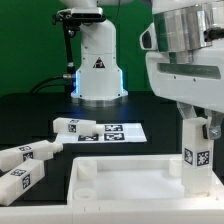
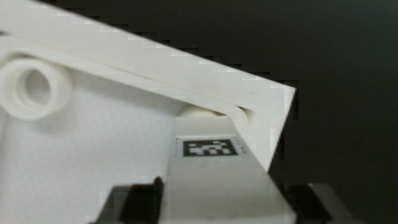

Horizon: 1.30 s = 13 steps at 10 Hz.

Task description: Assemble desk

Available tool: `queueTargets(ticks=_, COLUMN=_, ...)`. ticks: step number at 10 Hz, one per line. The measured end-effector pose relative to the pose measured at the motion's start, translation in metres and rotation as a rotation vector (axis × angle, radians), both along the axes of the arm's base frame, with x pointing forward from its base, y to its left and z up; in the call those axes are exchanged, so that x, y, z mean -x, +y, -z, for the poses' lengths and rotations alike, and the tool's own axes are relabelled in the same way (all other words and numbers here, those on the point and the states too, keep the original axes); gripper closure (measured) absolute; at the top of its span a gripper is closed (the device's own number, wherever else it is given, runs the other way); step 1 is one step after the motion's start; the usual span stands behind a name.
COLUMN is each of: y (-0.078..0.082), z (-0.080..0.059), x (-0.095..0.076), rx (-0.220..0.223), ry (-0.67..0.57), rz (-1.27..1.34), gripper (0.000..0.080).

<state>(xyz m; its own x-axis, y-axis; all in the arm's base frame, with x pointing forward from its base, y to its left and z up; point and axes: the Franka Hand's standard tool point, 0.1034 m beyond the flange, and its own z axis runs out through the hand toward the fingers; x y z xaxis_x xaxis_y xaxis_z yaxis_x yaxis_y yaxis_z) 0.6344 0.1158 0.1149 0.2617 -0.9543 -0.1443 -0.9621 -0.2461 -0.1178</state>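
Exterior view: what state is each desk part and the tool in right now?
tool: shut on the held leg.
held leg: upright at the tabletop's corner.
tabletop: lying flat, rim up.
loose legs: three, lying on their sides, unattached.

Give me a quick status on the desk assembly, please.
End effector shut on white square-section plastic leg, upright at corner of white rimmed tabletop panel. Three loose legs lie aside.
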Motion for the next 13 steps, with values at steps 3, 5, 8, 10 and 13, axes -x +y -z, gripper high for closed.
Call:
queueTargets(ticks=3, y=0.001, z=0.002, x=0.004, rx=0.038, ry=-0.021, rz=-0.264, gripper=0.0412)
queueTargets(ticks=5, y=0.002, z=-0.004, x=0.0, rx=0.063, ry=-0.045, rz=-0.67, gripper=0.0169)
queueTargets(ticks=8, y=0.001, z=-0.004, x=-0.001, rx=0.073, ry=-0.08, rz=-0.888, gripper=0.0151)
queueTargets(ticks=10, y=-0.004, z=-0.004, x=-0.003, rx=0.123, ry=-0.119, rz=-1.216, gripper=0.0151)
queueTargets(ticks=13, y=-0.004, z=-0.005, x=-0.01, rx=0.178, ry=-0.168, rz=-1.355, gripper=0.018)
